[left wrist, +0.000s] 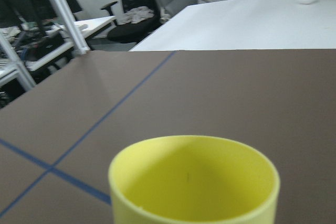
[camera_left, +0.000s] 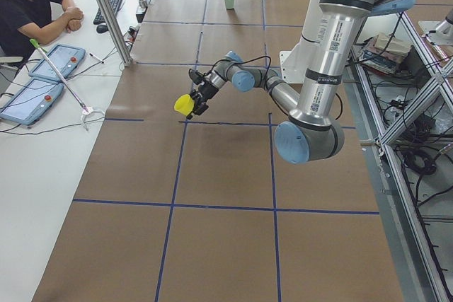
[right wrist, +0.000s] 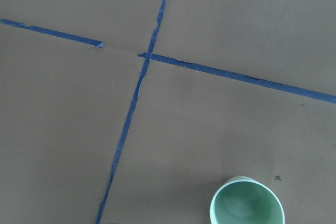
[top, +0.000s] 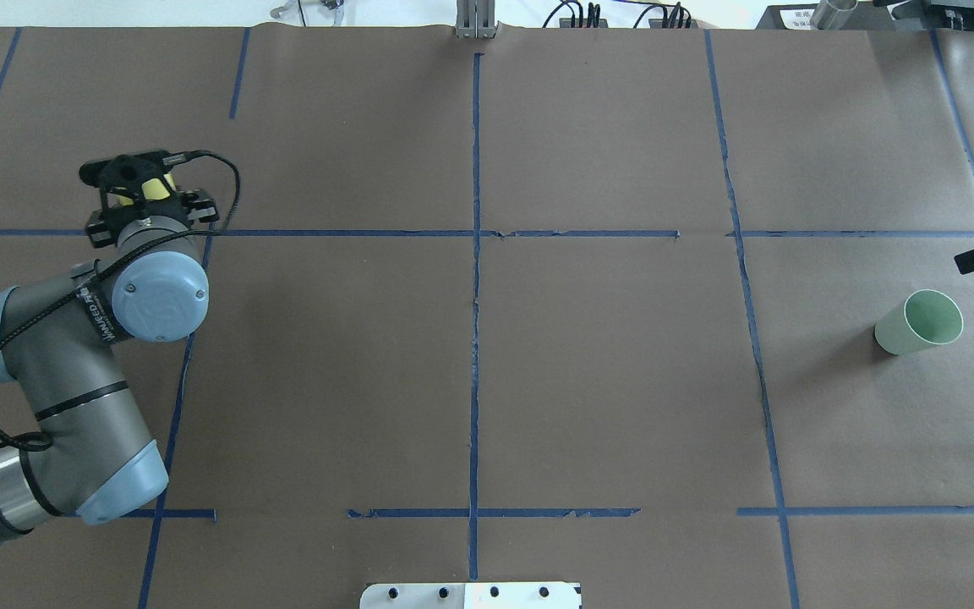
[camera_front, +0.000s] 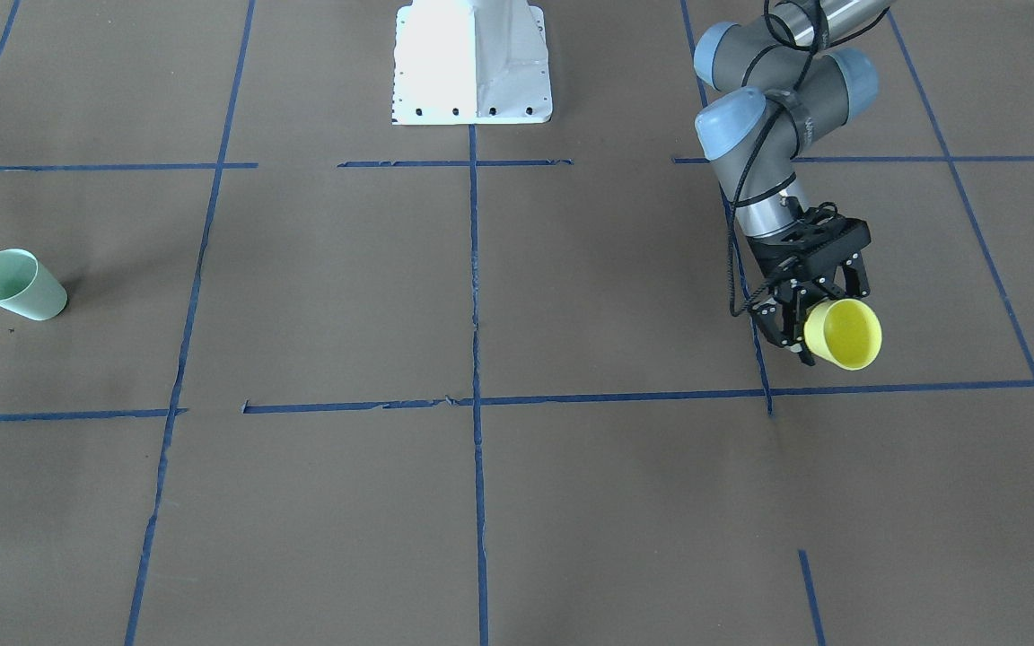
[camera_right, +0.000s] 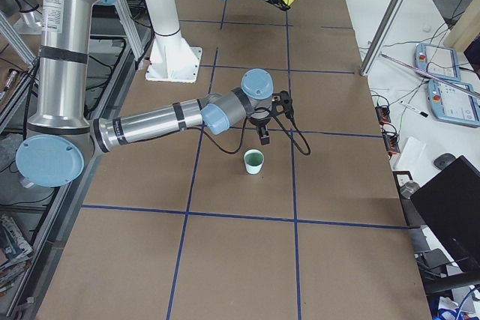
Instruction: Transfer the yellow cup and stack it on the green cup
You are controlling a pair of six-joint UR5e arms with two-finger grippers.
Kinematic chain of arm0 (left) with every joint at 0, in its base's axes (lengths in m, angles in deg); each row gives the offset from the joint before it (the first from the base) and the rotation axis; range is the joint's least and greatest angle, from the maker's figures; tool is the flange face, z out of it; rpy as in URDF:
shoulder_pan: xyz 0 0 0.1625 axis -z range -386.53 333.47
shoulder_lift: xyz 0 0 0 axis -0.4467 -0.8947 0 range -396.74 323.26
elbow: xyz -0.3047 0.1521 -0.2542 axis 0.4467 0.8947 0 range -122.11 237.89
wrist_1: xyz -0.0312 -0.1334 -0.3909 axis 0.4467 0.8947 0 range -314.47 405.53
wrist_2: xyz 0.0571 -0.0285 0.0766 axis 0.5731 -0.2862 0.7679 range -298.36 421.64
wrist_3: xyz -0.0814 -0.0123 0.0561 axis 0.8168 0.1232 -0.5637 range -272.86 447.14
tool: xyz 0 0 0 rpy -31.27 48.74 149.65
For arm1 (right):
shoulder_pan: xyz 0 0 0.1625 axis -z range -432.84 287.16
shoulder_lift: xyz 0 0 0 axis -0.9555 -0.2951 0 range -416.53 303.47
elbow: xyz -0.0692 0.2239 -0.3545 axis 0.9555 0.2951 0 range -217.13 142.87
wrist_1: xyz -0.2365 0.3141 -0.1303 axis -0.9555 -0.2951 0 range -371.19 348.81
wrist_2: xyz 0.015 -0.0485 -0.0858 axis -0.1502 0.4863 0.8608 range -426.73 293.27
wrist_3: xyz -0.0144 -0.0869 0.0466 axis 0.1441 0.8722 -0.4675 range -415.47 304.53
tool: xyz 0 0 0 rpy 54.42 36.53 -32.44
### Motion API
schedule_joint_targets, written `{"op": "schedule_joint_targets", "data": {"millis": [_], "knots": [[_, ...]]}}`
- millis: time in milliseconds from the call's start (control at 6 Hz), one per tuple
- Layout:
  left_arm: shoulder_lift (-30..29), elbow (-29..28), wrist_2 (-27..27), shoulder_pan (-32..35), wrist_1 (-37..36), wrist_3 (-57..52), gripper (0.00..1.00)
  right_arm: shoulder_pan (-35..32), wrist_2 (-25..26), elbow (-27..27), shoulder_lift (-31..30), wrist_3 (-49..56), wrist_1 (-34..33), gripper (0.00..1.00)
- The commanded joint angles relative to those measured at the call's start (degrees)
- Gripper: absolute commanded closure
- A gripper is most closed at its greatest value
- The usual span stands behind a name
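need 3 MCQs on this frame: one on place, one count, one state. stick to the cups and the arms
1. The green cup stands on the table:
A. on the robot's right side
B. at the middle
C. on the robot's left side

2. Cups in view:
A. one
B. two
C. three

3. The yellow cup is:
A. standing free on the table
B. nested in the green cup
C. gripped by the left gripper, tilted

Answers:
1. A: the overhead view shows it upright near the right edge, far from the left arm.
2. B: one green and one yellow, and no view shows a third.
3. C: the front-facing view shows the fingers closed on its wall, with its mouth turned towards that camera.
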Motion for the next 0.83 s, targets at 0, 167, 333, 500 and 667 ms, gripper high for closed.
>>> {"op": "schedule_joint_targets", "data": {"millis": [0,167,333,500,667], "knots": [[-6.73,-2.95,-3.17,-3.38,18.94,-25.16,0.92,5.50,0.46,0.09,7.01,-9.52,0.06,0.00],[-7.36,-2.69,-7.55,-6.11,28.33,-30.85,0.93,7.28,1.25,0.01,10.88,-14.82,-0.02,0.00],[-7.46,-3.03,-12.82,-7.53,36.69,-35.34,0.93,10.52,1.26,0.18,14.05,-19.22,-0.03,0.00],[-7.11,-3.38,-20.70,-7.63,44.35,-42.44,0.93,14.38,1.52,0.44,18.17,-23.79,-0.11,0.00],[-7.45,-3.13,-25.57,-7.89,46.42,-45.55,0.93,18.59,1.35,0.79,21.78,-26.53,-0.29,0.00]]}}
